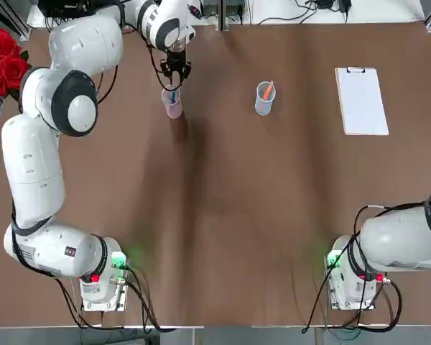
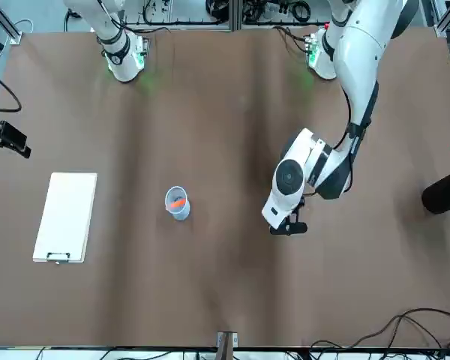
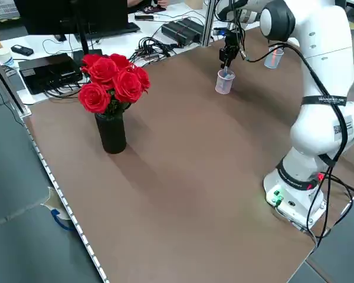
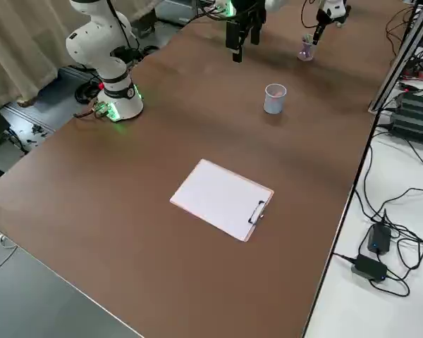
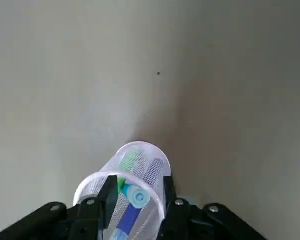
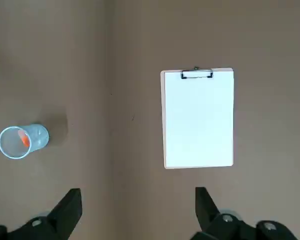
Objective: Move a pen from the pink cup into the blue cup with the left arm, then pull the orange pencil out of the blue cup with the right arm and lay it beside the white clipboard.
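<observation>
The pink cup (image 1: pixel 173 108) stands at the far left of the table, with a blue pen (image 5: pixel 136 196) upright in it beside a green and a purple stick. My left gripper (image 5: pixel 138 194) hangs straight over this cup; its fingers (image 5: pixel 110 192) flank the pen's top with small gaps on both sides, still open. The blue cup (image 1: pixel 264 100) holds the orange pencil (image 1: pixel 267 90) leaning on its rim. Right of it the white clipboard (image 1: pixel 361 100) lies flat. My right gripper (image 6: pixel 138 207) hovers high above the table, open and empty.
A black vase of red roses (image 3: pixel 112 132) stands near the table's left edge, well away from the cups. Cables and power bricks (image 4: pixel 370 264) lie on the bench beyond the far edge. Bare brown tabletop (image 1: pixel 223 215) stretches between the cups and the arm bases.
</observation>
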